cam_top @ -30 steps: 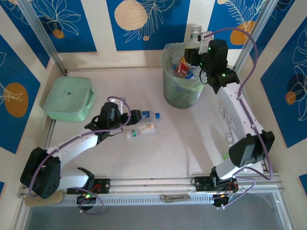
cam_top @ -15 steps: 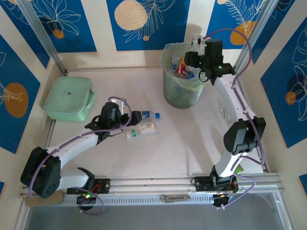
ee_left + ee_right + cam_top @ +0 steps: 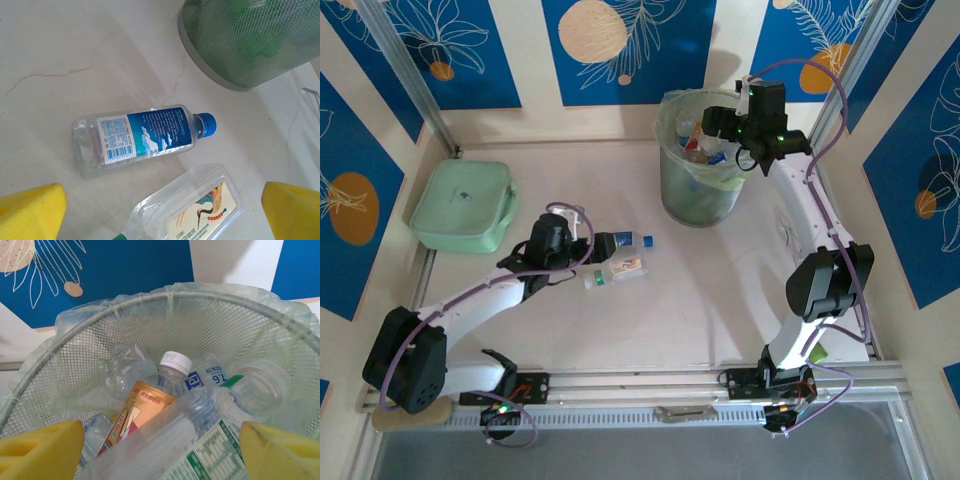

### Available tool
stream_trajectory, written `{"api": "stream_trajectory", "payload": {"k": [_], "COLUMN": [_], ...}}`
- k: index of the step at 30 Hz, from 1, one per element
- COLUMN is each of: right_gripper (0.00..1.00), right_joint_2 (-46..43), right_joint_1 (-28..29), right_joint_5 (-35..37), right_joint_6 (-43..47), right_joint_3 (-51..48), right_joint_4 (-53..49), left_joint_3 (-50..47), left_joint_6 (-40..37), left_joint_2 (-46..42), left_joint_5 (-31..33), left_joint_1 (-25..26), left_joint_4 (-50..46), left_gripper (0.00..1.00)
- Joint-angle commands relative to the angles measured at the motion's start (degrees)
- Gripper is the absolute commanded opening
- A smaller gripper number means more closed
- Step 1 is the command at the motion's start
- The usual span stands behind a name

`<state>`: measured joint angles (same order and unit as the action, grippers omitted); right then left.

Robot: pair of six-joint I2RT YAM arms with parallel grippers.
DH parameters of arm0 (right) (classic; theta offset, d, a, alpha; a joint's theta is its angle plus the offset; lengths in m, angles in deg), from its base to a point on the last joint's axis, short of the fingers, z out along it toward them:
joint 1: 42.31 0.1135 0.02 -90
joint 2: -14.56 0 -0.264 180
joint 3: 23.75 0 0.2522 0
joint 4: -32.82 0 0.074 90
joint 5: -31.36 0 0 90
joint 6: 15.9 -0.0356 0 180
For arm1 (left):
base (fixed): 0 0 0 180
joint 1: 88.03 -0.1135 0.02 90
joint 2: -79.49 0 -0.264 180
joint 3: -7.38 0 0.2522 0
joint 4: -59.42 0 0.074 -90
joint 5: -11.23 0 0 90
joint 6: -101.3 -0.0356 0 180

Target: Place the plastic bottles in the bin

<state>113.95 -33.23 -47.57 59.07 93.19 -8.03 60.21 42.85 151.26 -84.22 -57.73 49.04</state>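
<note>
Item: blue-capped bottle (image 3: 135,140), flat on the worktop (image 3: 50,50) just ahead of my left end effector (image 3: 162,212), long axis running pad to pad, cap toward the bin (image 3: 250,45). My pads stand wide apart, holding nothing. A second clear bottle (image 3: 185,205) lies between them, nearer me.

Walled in by blue and cream panels (image 3: 660,60) with white leaves and orange dots. Pale table top (image 3: 700,290), thinly cracked.

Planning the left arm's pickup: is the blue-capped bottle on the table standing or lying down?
Lying down: the blue-capped bottle rests on its side on the table, label facing up, cap on.
</note>
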Motion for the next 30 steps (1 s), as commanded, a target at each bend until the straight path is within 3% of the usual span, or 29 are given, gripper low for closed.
{"api": "stream_trajectory", "payload": {"k": [1,9,13,21,30], "right_gripper": [0.83,0.86,1.00,0.99,0.99], "right_joint_2": [-4.8,-14.8,-21.5,-31.1,-34.9], "right_joint_1": [-0.3,0.5,2.9,6.2,1.4], "right_joint_5": [1.4,-2.7,-7.8,-12.4,-19.1], "right_joint_6": [0.9,-1.5,-2.9,-7.6,-18.6], "right_joint_3": [1.8,-8.7,-18.3,-34.2,-45.6], "right_joint_4": [1.4,6.8,11.0,17.0,22.7], "left_joint_3": [1.5,1.6,1.6,1.3,4.9], "left_joint_6": [-0.6,-0.6,-1.0,-2.9,-6.7], "left_joint_2": [-0.2,0.7,1.3,3.0,9.5], "left_joint_5": [1.0,0.8,0.6,-1.8,-6.2], "left_joint_1": [0.6,0.6,0.6,0.6,2.3], "left_joint_4": [-1.1,-0.8,-1.2,-2.8,-4.6], "left_gripper": [0.99,1.00,0.99,0.99,0.99]}}
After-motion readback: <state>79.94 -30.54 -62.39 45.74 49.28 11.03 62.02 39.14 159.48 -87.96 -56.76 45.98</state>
